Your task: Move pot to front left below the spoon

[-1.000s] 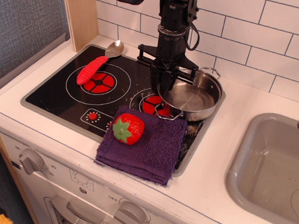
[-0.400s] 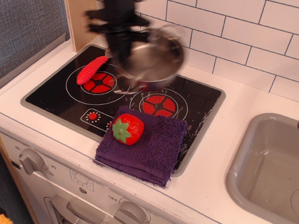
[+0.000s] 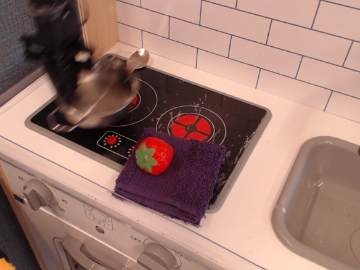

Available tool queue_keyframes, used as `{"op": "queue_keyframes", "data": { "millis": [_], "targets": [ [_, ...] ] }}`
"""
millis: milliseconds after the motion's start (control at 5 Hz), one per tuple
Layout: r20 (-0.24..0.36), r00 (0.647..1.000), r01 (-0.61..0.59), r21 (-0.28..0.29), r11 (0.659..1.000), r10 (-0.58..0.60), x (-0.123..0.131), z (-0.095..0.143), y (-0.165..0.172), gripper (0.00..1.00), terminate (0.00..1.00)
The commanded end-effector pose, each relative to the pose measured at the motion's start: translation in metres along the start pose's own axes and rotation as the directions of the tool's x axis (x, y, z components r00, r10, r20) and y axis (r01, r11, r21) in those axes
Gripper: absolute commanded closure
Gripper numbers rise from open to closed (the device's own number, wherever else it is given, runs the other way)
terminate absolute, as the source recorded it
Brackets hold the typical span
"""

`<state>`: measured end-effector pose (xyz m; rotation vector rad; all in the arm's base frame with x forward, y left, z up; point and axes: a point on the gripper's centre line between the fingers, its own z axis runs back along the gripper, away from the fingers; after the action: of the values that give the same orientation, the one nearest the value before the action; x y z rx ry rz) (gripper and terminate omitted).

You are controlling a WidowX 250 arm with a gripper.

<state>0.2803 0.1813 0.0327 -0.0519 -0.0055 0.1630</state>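
Observation:
The steel pot (image 3: 102, 95) is blurred with motion and tilted, held above the front left of the black stovetop (image 3: 224, 116). My gripper (image 3: 65, 77) is blurred at the pot's left rim and is shut on it. The arm reaches in from the upper left. The spoon's silver bowl (image 3: 138, 59) shows at the back left of the stovetop. Its red handle is hidden behind the pot.
A red strawberry (image 3: 154, 155) lies on a purple cloth (image 3: 183, 178) at the stove's front edge. A grey sink (image 3: 329, 207) is on the right. A wooden panel (image 3: 99, 12) and a tiled wall stand behind. Stove knobs (image 3: 38, 194) are below.
My gripper has carried the pot from the right burner across the stove to the front left. The pot now covers the spoon's red handle.

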Motion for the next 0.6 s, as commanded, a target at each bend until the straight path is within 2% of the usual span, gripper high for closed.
{"op": "queue_keyframes", "data": {
  "millis": [0, 200, 400],
  "targets": [
    [-0.036, 0.999, -0.014, 0.123, 0.992, 0.019, -0.0147, -0.0048, 0.0354, 1.0, 0.0],
    [-0.043, 0.999, 0.002, 0.132, 0.991, 0.004, -0.0178, -0.0066, 0.0349, 1.0, 0.0],
    [-0.025, 1.0, 0.004, 0.147, 0.989, -0.001, -0.0247, 0.0008, 0.0365, 1.0, 0.0]
  ]
}}
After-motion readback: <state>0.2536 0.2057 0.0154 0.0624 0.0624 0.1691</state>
